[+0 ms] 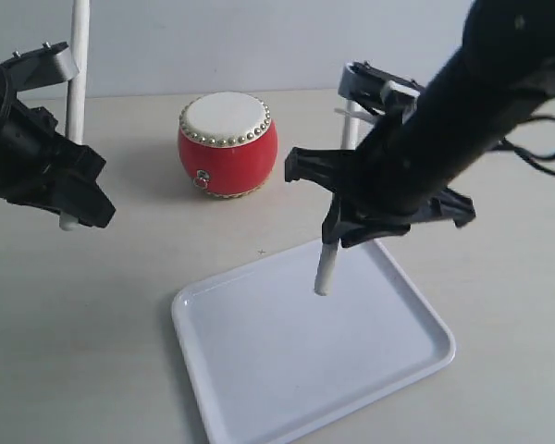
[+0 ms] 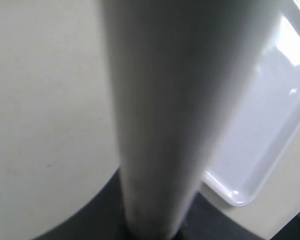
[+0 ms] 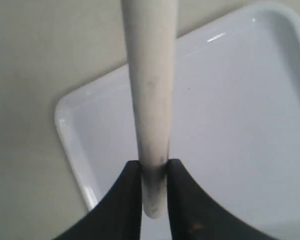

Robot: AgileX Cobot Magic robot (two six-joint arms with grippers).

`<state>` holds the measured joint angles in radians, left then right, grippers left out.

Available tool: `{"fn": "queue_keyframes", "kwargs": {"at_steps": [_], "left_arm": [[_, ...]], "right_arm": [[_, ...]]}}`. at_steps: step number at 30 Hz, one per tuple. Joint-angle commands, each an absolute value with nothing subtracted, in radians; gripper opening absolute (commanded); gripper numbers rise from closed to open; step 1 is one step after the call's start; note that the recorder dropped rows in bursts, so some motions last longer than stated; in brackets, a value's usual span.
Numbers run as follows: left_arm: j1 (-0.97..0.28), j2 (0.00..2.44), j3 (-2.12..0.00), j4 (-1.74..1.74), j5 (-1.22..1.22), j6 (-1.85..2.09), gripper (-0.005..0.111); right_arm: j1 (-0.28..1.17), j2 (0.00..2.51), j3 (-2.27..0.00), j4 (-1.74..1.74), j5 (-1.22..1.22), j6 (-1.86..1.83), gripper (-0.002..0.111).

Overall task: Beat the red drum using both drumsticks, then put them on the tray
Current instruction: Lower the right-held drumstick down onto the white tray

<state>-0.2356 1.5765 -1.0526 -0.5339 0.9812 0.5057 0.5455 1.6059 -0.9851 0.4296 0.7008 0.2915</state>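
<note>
The red drum (image 1: pixel 228 146) stands upright at the back of the table, its cream skin facing up. My left gripper (image 1: pixel 74 190) is left of it, shut on a pale drumstick (image 1: pixel 77 65) that stands nearly upright. In the left wrist view that drumstick (image 2: pixel 160 125) fills the middle, blurred, with dark jaws round its base. My right gripper (image 1: pixel 336 222) hovers over the far edge of the white tray (image 1: pixel 287 361), shut on the other drumstick (image 1: pixel 326 273), whose lower end hangs just above the tray. The black fingers (image 3: pixel 130 200) pinch this drumstick (image 3: pixel 150 100) near its end over the tray (image 3: pixel 230 125).
The beige table (image 1: pixel 92 324) runs back to a pale wall behind the drum. A corner of the tray (image 2: pixel 270 130) shows beside the left stick. Black cables (image 1: pixel 546 148) loop off the right arm at the right edge.
</note>
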Motion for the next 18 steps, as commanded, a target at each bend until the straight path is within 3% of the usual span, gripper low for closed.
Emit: {"fn": "queue_keyframes", "kwargs": {"at_steps": [1,6,13,18], "left_arm": [[-0.273,1.564,-1.014,-0.561,0.947,0.523,0.000],[-0.290,1.564,-1.013,-0.565,0.945,0.523,0.000],[-0.290,1.564,-1.013,-0.632,0.919,0.562,0.000],[-0.290,1.564,-1.013,-0.651,0.928,0.575,0.000]], "right_arm": [[0.572,1.517,-0.759,0.748,0.332,0.364,0.000],[0.747,1.450,-0.543,1.167,-0.029,0.371,0.000],[1.032,1.482,-0.456,1.514,-0.260,0.400,0.000],[1.115,1.550,-0.456,1.542,-0.319,0.515,0.000]]}}
